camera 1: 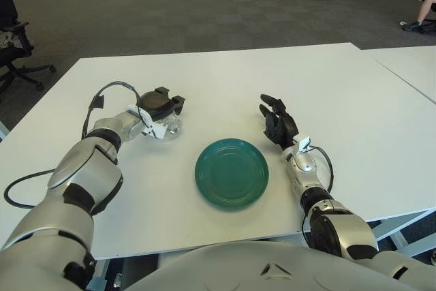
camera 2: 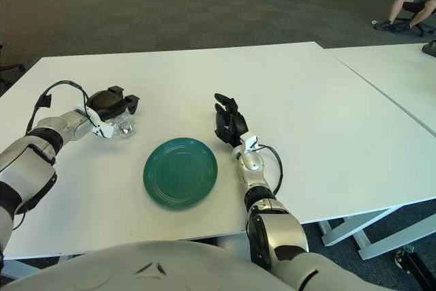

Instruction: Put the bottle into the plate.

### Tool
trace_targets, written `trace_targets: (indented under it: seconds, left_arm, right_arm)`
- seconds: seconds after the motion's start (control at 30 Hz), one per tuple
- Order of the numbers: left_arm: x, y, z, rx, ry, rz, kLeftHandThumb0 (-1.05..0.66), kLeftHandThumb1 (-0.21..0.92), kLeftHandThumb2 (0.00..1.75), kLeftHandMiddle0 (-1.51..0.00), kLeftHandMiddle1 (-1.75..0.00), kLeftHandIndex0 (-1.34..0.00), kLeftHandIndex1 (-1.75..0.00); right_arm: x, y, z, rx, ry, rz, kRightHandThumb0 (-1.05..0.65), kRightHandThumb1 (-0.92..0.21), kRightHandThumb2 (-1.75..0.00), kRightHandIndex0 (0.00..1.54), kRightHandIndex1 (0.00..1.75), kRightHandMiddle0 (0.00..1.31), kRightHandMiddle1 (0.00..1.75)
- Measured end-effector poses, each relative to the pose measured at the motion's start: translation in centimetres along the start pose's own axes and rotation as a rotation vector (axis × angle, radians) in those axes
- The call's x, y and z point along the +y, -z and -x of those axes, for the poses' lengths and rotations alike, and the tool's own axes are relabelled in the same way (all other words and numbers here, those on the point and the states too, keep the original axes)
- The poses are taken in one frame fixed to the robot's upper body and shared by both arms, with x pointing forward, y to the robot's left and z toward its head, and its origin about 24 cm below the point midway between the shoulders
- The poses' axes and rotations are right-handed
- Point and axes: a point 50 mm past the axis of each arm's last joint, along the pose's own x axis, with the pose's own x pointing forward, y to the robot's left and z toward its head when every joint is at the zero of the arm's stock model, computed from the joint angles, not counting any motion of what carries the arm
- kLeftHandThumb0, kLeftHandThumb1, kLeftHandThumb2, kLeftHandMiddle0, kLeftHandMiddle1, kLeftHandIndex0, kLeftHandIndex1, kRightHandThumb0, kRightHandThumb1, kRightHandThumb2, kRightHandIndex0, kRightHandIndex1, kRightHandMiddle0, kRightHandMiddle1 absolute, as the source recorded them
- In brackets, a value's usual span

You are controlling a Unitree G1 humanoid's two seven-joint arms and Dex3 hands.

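White table (camera 1: 225, 80) in an open office, grey carpet behind, boxes and dark cases by the far wall.

Nearest thing: green plate (camera 1: 231, 172), nothing in it, sits near the front edge between the two arms.

Right robot hand (camera 1: 277, 122) shows just right of the plate and slightly beyond it, fingers up and loosely spread, holding nothing. Idle.

Further back, left of the plate: left robot hand (camera 1: 161, 105) sits over the bottle (camera 1: 171, 126). Bottle is clear, looks like it's lying on its side on the table, mostly hidden under the palm. Black fingers curl down around it, so I read the hand as closed on the bottle, though contact on the far side is hidden.

Handling guess: small clear plastic, light, probably near empty. Thin wall will dent if squeezed hard, smooth and round so it can roll or slip out. Best hold is across the middle of the body, fingers wrapping both sides, moderate squeeze.

Bottle is well apart from the plate; not yet lifted as far as I can tell.
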Motion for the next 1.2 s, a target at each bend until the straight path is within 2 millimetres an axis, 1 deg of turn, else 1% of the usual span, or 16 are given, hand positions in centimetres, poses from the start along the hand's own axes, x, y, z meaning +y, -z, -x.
trace_targets:
  seconds: [0.13, 0.23, 0.33, 0.4, 0.53, 0.7, 1.0, 1.2]
  left_arm:
    - [0.7, 0.0, -0.2, -0.015, -0.049, -0.003, 0.00, 0.12, 1.52, -0.78, -1.65, -0.55, -1.75]
    - [1.2, 0.0, -0.3, -0.038, -0.093, -0.015, 0.00, 0.07, 1.59, -0.79, -1.72, -0.58, -1.75]
    - [1.8, -0.2, -0.3, -0.074, -0.146, -0.031, 0.00, 0.05, 1.63, -0.81, -1.74, -0.60, -1.74]
    - [2.1, -0.4, -0.4, -0.094, -0.175, -0.038, 0.00, 0.04, 1.64, -0.81, -1.74, -0.60, -1.75]
    - [2.7, -0.5, -0.5, -0.129, -0.215, -0.058, 0.00, 0.09, 1.58, -0.77, -1.75, -0.56, -1.75]
    - [3.1, -0.6, -0.6, -0.146, -0.244, -0.077, -0.01, 0.13, 1.53, -0.75, -1.72, -0.53, -1.75]
    - [3.3, 0.0, -0.4, -0.138, -0.249, -0.090, -0.01, 0.13, 1.53, -0.76, -1.70, -0.53, -1.75]
    - [4.0, 0.3, -0.3, -0.150, -0.278, -0.086, -0.01, 0.12, 1.54, -0.77, -1.69, -0.54, -1.75]
  right_arm:
    - [0.0, 0.0, -0.1, -0.001, -0.004, 0.000, -0.69, -0.92, -0.80, 0.25, 0.00, 0.00, 0.65]
    - [0.0, -0.1, -0.1, -0.002, -0.007, 0.001, -0.70, -0.92, -0.79, 0.25, 0.00, 0.00, 0.64]
    - [0.1, 0.0, -0.1, 0.002, -0.009, 0.002, -0.71, -0.92, -0.79, 0.25, 0.00, 0.00, 0.65]
    - [0.1, 0.0, -0.1, 0.006, -0.011, 0.002, -0.71, -0.92, -0.78, 0.25, 0.00, 0.00, 0.65]
    - [0.1, 0.0, -0.2, 0.013, -0.010, 0.001, -0.69, -0.92, -0.78, 0.25, 0.00, 0.00, 0.65]
    - [0.1, 0.1, -0.2, 0.017, -0.009, 0.000, -0.68, -0.92, -0.78, 0.26, 0.00, 0.00, 0.65]
    - [-0.1, 0.4, -0.3, 0.050, 0.027, -0.003, -0.65, -0.92, -0.74, 0.26, 0.01, 0.00, 0.64]
    - [-0.2, 0.4, -0.3, 0.057, 0.056, -0.003, -0.62, -0.92, -0.70, 0.28, 0.01, 0.00, 0.63]
